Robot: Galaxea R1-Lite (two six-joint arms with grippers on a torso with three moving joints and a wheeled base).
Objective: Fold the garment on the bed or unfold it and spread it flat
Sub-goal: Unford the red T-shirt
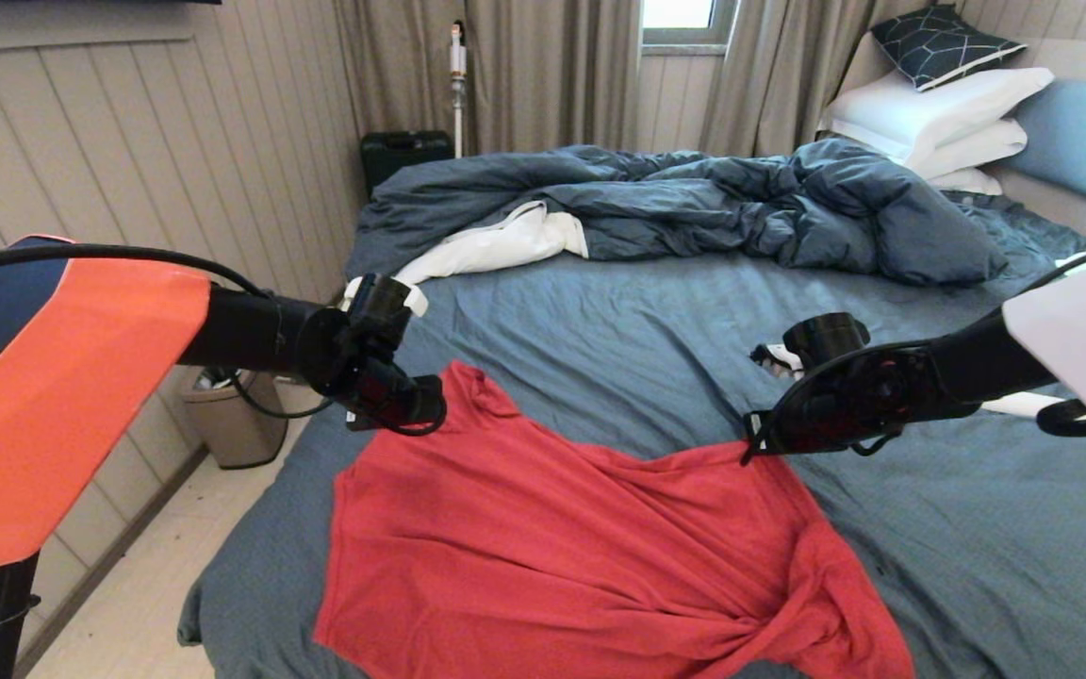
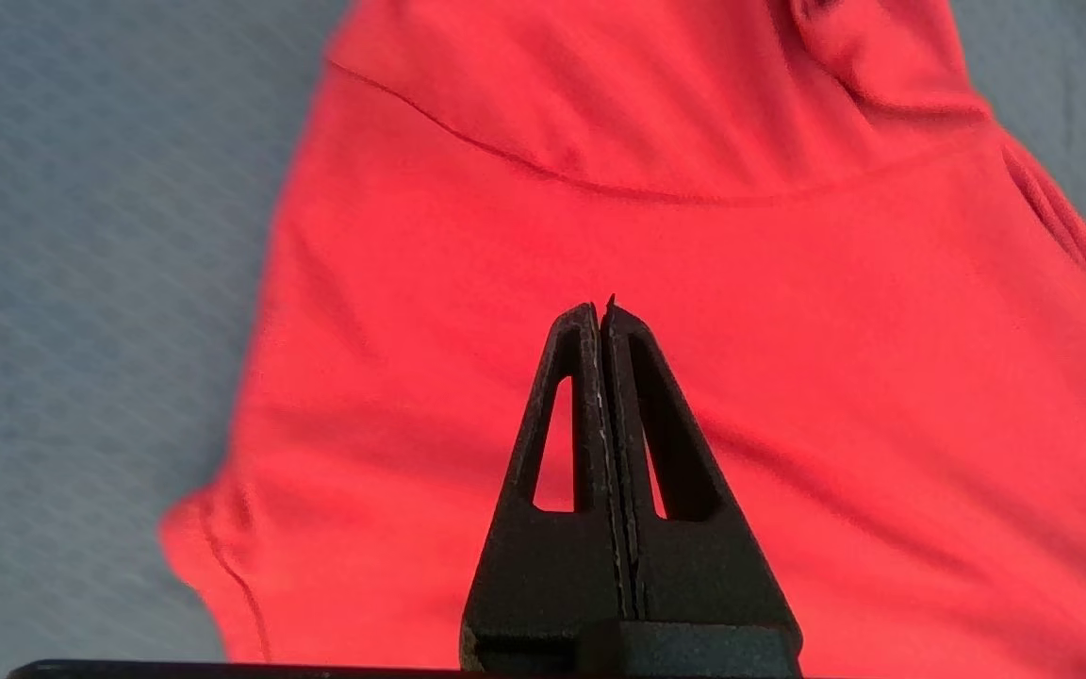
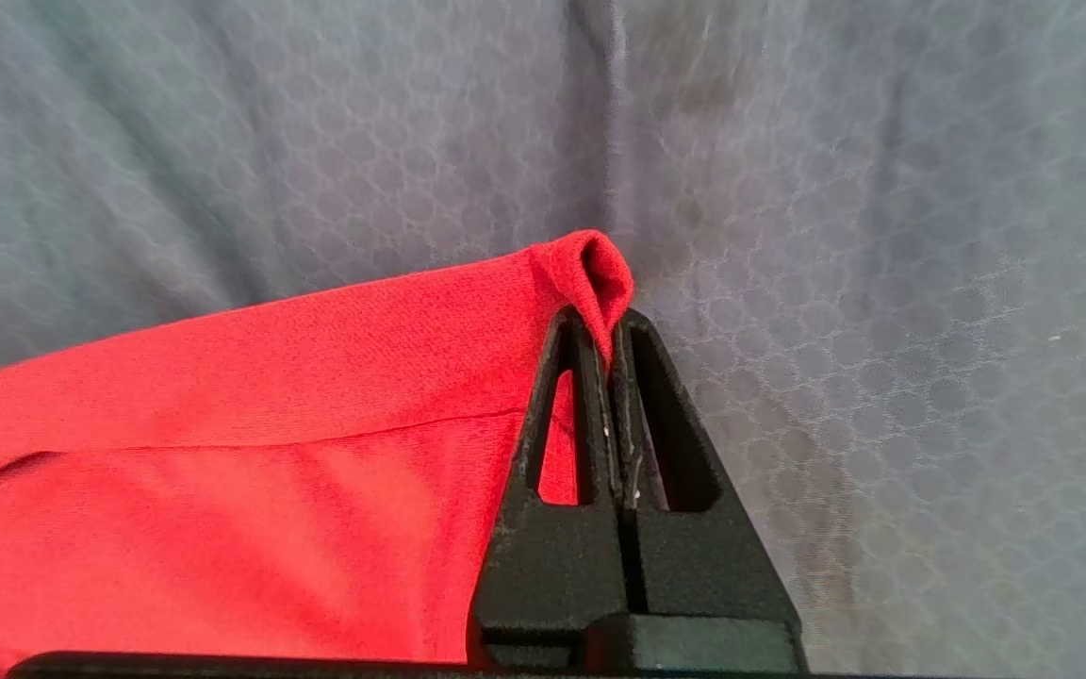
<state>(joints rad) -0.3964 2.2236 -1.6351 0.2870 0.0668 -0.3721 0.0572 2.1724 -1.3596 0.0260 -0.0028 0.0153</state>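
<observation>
Cloth is the main thing to look at: the garment [image 1: 543,547], a big red T-shirt, lies on the near part of the bed [image 1: 618,311], mostly spread out on the blue sheet. Start on the left side. The left gripper [image 1: 435,405] hangs by the far left corner of the shirt, where a sleeve bunches up. In the left wrist view its two fingers [image 2: 590,396] are pressed tight together with nothing between them, and the red cloth lies just under them. Move to the middle and the shirt looks smooth, with only soft little wrinkles. Move to the right and the right gripper [image 1: 752,441] is at the far right edge of the shirt. Its jaws are squeezed on a small fold of the red hem, which you can see poking out past the tips in the right wrist view [image 3: 590,273]. Near the front right, the shirt is twisted into a ropey bunch. I think this shirt is thin, light and very floppy, so it will droop and slide when lifted and will not keep its shape. It should not tear easily. Good places to pinch look like the hems, corners and sleeve edges, where the cloth is doubled. Far back sit the rumpled dark duvet [image 1: 694,203] and white pillows [image 1: 939,118].
</observation>
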